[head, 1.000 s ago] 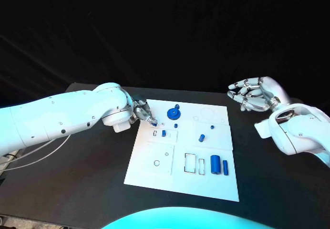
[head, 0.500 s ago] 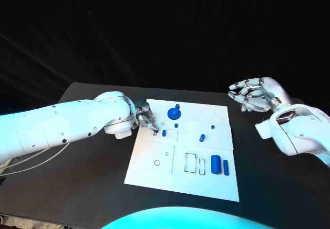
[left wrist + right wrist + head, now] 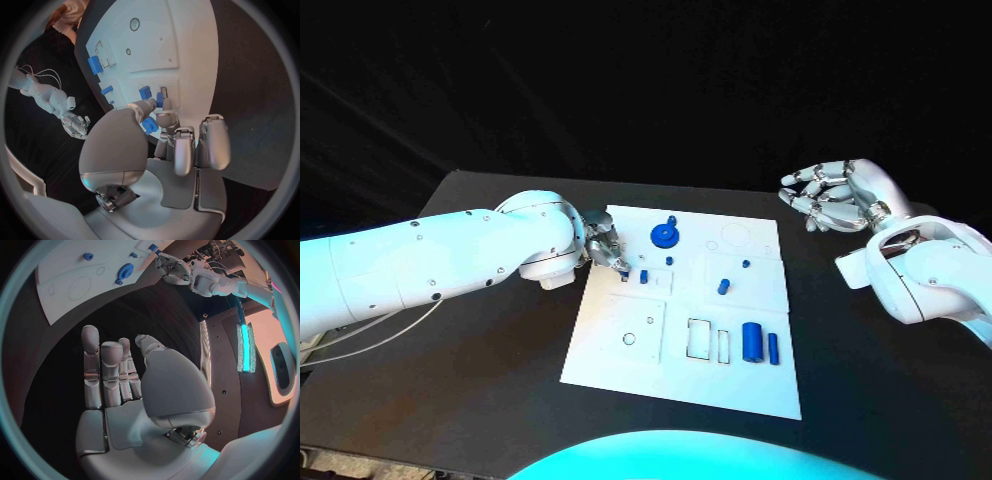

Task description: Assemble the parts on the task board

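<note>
We see a white task board [image 3: 678, 370] printed with thin dark outlines: rectangles and small circles. Parts on it are blue: a round gear-like piece [image 3: 666, 237], a big cylinder [image 3: 751, 344], a slim bar [image 3: 773, 348], a few small pegs [image 3: 723, 289]. Counter [image 3: 473, 400] is black, backdrop black too. Both arms are white; left hand [image 3: 604, 244] and right hand [image 3: 828, 197] are silver, fingers [image 3: 91, 365] silver-grey with darker seams. In the left wrist view we get the same blue pieces against white.
</note>
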Motion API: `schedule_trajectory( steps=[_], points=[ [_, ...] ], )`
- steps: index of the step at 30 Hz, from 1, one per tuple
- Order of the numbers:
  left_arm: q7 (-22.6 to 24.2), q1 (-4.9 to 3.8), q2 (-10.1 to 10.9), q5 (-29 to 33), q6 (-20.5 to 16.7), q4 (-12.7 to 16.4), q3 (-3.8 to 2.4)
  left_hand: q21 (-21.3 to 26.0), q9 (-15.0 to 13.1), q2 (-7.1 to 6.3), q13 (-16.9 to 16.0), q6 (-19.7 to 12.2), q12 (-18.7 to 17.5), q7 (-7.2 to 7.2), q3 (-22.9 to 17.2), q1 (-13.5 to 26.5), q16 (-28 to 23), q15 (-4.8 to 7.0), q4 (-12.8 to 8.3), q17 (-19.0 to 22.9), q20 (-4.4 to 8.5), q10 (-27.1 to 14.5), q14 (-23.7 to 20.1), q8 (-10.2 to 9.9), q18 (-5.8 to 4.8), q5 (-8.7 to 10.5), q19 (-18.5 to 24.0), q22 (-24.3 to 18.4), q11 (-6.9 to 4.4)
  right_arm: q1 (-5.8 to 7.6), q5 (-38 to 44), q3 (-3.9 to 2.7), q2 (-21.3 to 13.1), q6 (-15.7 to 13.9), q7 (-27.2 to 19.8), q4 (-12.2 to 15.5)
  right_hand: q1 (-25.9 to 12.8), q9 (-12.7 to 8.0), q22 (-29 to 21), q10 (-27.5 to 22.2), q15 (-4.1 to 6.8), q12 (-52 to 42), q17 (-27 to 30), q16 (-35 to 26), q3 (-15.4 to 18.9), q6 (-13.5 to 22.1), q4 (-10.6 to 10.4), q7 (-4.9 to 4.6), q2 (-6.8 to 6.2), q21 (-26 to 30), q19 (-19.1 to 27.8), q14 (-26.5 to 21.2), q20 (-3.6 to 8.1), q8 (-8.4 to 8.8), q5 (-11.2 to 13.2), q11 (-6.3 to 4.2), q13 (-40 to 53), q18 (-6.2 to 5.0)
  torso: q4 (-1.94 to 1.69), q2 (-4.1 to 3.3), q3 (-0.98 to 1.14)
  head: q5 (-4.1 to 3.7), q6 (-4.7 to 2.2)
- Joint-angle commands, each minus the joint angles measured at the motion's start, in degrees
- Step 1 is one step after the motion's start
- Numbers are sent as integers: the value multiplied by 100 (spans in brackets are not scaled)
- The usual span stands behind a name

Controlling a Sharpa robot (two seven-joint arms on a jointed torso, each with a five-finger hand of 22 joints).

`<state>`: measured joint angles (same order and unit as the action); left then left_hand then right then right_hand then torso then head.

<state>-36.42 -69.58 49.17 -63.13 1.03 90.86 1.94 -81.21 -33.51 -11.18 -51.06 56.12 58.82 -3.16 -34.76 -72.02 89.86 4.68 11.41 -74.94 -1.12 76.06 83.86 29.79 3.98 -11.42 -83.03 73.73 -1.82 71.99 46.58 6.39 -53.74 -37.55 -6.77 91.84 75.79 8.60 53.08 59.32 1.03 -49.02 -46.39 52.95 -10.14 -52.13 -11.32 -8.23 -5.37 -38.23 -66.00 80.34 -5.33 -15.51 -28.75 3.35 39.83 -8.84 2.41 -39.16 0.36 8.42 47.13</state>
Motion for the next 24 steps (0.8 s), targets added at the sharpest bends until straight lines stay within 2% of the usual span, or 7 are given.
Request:
schedule_trajectory(
  steps=[1, 14, 24],
  points=[
    [-96, 6, -18, -140, 222, 26, -1, -2, -9, 43, 16, 30, -39, 83, -659, 26, 14, 44, -620, -1506, 12, 25, 614, 32, -48, -16, -22, -1, -14, -4, 23, -1, -1, 27, -33, 10, -58, 10, -9, -31, 0, -28, -2, -12, -16, 30, -29, -2, -18, 40, -40, 48, 14, -28, -38, -9, -10, -108, -1, -1, 0, 18, 3],
    [-191, 43, -90, -255, 298, -47, -1, -2, -13, 40, 16, 28, -38, 84, -670, 38, 14, 46, -622, -1506, 13, 30, 614, 39, -48, -16, -22, -1, -16, -4, 23, -1, -8, 28, -33, 18, -58, 10, -9, -31, 0, -28, -2, -12, -16, 30, -29, -2, -18, 40, -40, 48, 14, -28, -38, -9, -10, -108, 4, -2, 1, 9, 39],
    [-227, 60, -102, -249, 394, -54, -1, 2, -19, 39, 39, 24, -54, 86, -688, 56, 14, 47, -624, -1506, 15, 29, 614, 49, -47, -16, -19, -8, -17, -5, 23, -1, -7, 51, -15, 8, -58, 10, -9, -31, 0, -28, -2, -12, -16, 30, -29, -2, -18, 40, -40, 48, 14, -28, -38, -9, -10, -108, 0, 4, 4, -4, 40]
  ],
)
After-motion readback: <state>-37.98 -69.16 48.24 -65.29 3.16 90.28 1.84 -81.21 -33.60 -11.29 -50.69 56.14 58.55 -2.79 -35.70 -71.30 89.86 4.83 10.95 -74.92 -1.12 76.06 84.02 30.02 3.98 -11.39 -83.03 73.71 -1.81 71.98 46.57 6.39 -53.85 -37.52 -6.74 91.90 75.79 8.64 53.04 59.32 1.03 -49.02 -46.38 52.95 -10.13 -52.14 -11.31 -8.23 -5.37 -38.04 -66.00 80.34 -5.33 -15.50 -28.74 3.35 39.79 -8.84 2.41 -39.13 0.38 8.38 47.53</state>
